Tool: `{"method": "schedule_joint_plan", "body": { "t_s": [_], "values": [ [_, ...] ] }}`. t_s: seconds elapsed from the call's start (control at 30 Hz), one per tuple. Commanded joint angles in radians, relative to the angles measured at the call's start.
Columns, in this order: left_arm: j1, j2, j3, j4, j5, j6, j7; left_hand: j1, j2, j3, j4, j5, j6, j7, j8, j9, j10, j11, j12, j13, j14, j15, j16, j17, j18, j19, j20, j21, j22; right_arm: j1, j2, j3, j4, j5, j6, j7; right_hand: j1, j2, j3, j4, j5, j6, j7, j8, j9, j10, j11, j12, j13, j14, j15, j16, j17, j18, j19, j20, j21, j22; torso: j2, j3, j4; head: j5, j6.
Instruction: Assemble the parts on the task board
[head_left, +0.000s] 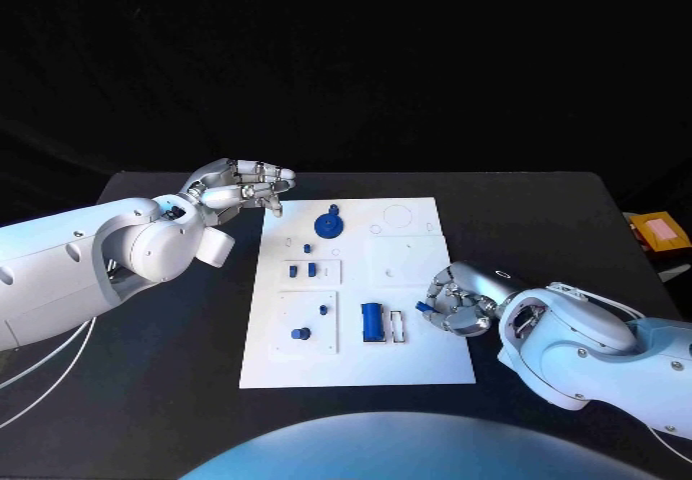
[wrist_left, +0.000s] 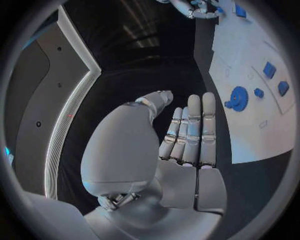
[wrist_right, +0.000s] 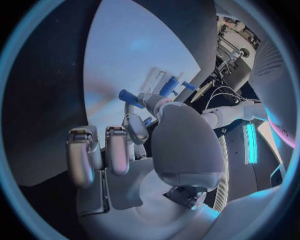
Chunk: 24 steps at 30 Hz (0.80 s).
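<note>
The white task board lies in the middle of the black table. On it are a blue gear-like disc, two small blue blocks, a round blue peg and a blue cylinder on its side. My right hand hovers at the board's right edge and pinches a small blue part, seen as a short blue peg at its fingertips. My left hand hovers off the board's far left corner; its fingers are straight and hold nothing. The disc lies beside them.
A white bracket stands beside the blue cylinder. An orange-and-pink object sits at the table's right edge. Bare black table stretches to the left of the board.
</note>
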Motion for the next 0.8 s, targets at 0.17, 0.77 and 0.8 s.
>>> {"method": "schedule_joint_plan", "body": {
  "t_s": [0.17,0.77,0.8],
  "values": [
    [0.001,0.003,0.001,0.004,0.001,0.019,0.004,0.002,0.009,-0.001,-0.005,0.005,-0.004,0.021,0.001,-0.001,-0.008,-0.001,0.004,-0.001,-0.004,0.0,-0.001,-0.002,0.014,0.0,0.003,-0.002,0.001,0.003,0.043,0.0,-0.012,0.139,-0.029,0.006,-0.033,-0.004,0.024,-0.012,-0.01,0.005,-0.008,0.02,0.02,0.008,0.003,0.006,0.003,0.072,-0.006,0.004,0.101,-0.018,0.096,-0.006,0.001,0.258,0.001,0.0003,-0.0001,-0.001,0.0],
    [0.001,0.002,0.001,0.005,0.001,0.025,0.001,0.002,0.009,-0.001,-0.005,0.005,-0.004,0.021,0.001,-0.001,-0.008,-0.001,0.004,-0.001,-0.004,0.0,-0.001,-0.002,0.014,0.0,0.003,-0.002,0.001,-0.022,0.107,-0.001,-0.046,0.213,0.023,-0.005,-0.109,-0.007,-0.002,0.012,0.031,0.013,-0.008,0.021,0.021,0.015,0.003,0.021,0.017,0.073,-0.005,0.007,0.107,-0.018,0.098,-0.006,0.005,0.259,0.0,0.0014,-0.0007,0.002,0.0],
    [0.001,0.002,0.001,0.005,0.001,0.025,0.001,0.002,0.009,-0.001,-0.005,0.005,-0.004,0.021,0.001,-0.001,-0.008,-0.001,0.004,-0.001,-0.004,0.0,-0.001,-0.002,0.014,0.0,0.003,-0.002,0.001,-0.022,0.108,-0.001,-0.047,0.212,0.024,-0.006,-0.111,-0.007,-0.003,0.012,0.03,0.014,-0.008,0.022,0.021,0.016,0.003,0.023,0.019,0.073,-0.006,0.007,0.108,-0.019,0.098,-0.006,0.006,0.259,0.0,0.0011,-0.001,0.002,0.0]
  ]
}}
